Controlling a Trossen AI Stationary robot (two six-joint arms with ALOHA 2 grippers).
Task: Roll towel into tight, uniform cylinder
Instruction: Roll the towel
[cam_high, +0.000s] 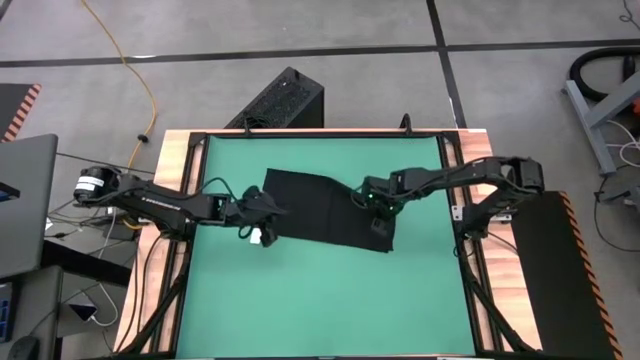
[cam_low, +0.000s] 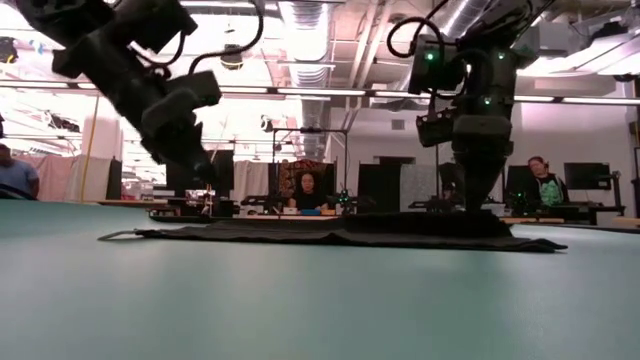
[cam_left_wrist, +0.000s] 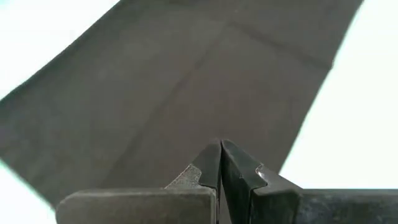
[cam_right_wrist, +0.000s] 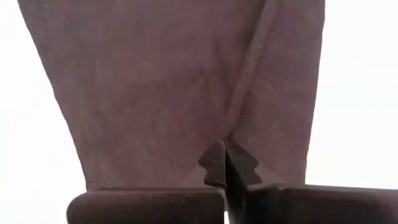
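High view: the towel (cam_high: 325, 210) lies flat and unrolled on the green mat (cam_high: 320, 300), toward its far half. The left gripper (cam_high: 262, 222) sits at the towel's left edge, the right gripper (cam_high: 380, 218) over its right end. Low view: the towel (cam_low: 330, 235) lies low on the mat, the right gripper (cam_low: 478, 205) down on it, the left gripper (cam_low: 200, 172) just above it. Left wrist view: the fingers (cam_left_wrist: 211, 163) are clenched, holding nothing, over the towel (cam_left_wrist: 186, 87). Right wrist view: the fingers (cam_right_wrist: 217, 163) pinch a fold of the towel (cam_right_wrist: 161, 81).
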